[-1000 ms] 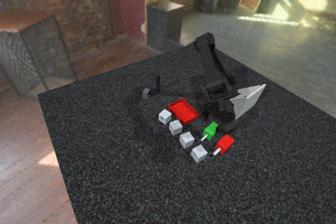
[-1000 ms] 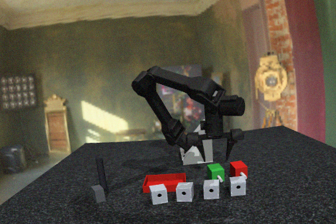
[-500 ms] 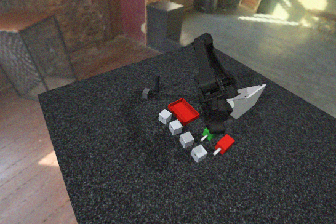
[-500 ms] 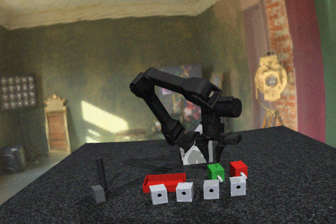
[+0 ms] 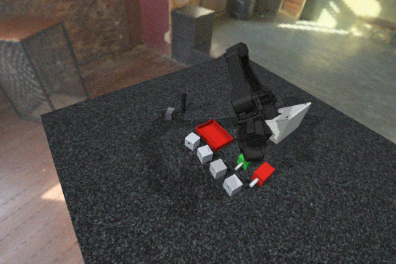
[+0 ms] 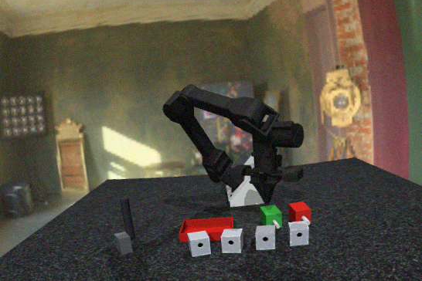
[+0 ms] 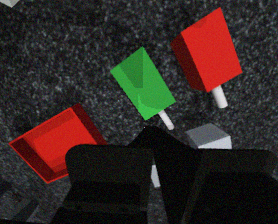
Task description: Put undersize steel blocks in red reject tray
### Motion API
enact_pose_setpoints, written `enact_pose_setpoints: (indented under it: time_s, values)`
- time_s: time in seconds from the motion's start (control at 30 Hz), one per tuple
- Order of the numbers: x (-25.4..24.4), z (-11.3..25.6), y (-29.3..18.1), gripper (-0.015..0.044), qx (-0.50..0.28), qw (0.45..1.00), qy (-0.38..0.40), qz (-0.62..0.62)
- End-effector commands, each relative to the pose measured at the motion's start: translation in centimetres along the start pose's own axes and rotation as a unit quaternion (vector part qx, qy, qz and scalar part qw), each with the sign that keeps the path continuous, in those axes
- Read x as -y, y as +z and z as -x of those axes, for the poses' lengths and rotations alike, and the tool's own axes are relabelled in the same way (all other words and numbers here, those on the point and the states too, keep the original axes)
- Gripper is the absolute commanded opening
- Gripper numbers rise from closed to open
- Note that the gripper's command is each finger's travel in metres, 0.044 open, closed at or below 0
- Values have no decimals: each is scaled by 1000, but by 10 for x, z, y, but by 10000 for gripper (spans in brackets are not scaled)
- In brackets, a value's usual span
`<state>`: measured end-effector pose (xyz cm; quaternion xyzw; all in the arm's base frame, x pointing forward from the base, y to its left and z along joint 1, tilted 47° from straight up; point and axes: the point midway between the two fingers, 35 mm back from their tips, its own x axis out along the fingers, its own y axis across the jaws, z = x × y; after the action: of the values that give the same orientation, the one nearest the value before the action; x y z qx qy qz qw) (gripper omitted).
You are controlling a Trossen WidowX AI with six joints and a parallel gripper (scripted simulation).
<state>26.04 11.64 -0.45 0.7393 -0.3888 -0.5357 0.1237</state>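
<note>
A little behind and left of the red tray in the top view stand a grey block (image 5: 170, 114) (image 6: 123, 243) and a dark post (image 5: 183, 101) (image 6: 127, 218), their use unclear. Rightward, four steel blocks (image 5: 218, 168) (image 6: 265, 238) form a row, holes facing one way, probably for easy probing. Beside them, the tray (image 5: 223, 144) (image 6: 181, 237) (image 7: 30, 163) holds nothing. The green gauge (image 5: 243, 161) (image 6: 270, 216) (image 7: 143, 84) lies between tray and red gauge (image 5: 263, 173) (image 6: 300, 211) (image 7: 212, 50), pin toward the row. Above, the gripper's (image 6: 269, 198) (image 7: 151, 131) fingers are together, empty.
</note>
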Motion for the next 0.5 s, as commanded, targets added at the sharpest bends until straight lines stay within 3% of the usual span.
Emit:
enact_pose_setpoints:
  time_s: [0.0, 0.4, 0.47]
  values:
    - [0, 0, 0, 53, 0, 1000, 0, 2]
    - [0, 0, 0, 367, 0, 1000, 0, 0]
    - [0, 2, -10, 325, 0, 999, -1, -45]
